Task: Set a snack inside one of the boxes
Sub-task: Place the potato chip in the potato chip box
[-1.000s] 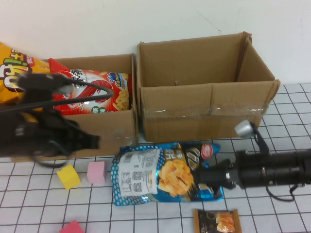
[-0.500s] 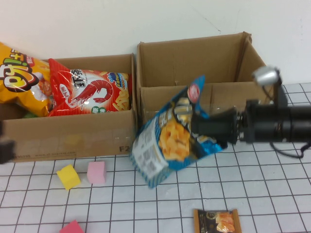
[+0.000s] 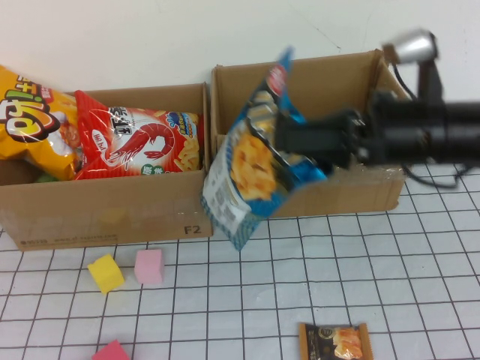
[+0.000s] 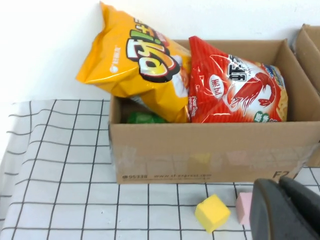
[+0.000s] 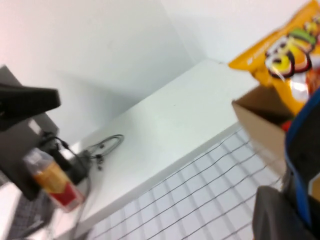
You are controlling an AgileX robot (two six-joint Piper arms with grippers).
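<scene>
My right gripper (image 3: 289, 139) is shut on a blue chip bag (image 3: 247, 161) and holds it in the air, tilted, at the front left corner of the empty right cardboard box (image 3: 330, 187). In the right wrist view the bag's blue edge (image 5: 300, 150) sits against the gripper (image 5: 290, 200). The left box (image 3: 112, 214) holds an orange bag (image 3: 34, 120) and a red shrimp-chip bag (image 3: 139, 142). My left gripper (image 4: 278, 187) is out of the high view; its wrist view shows it shut and empty, high over the table near the pink cube (image 4: 243, 207).
A yellow cube (image 3: 106, 272), a pink cube (image 3: 148, 265) and a magenta block (image 3: 111, 351) lie in front of the left box. A small brown snack packet (image 3: 335, 341) lies at the front. A white wall stands behind the boxes.
My right gripper has lifted the blue chip bag off the table and carried it up and back to the right box's front. My left arm has pulled back out of the high view.
</scene>
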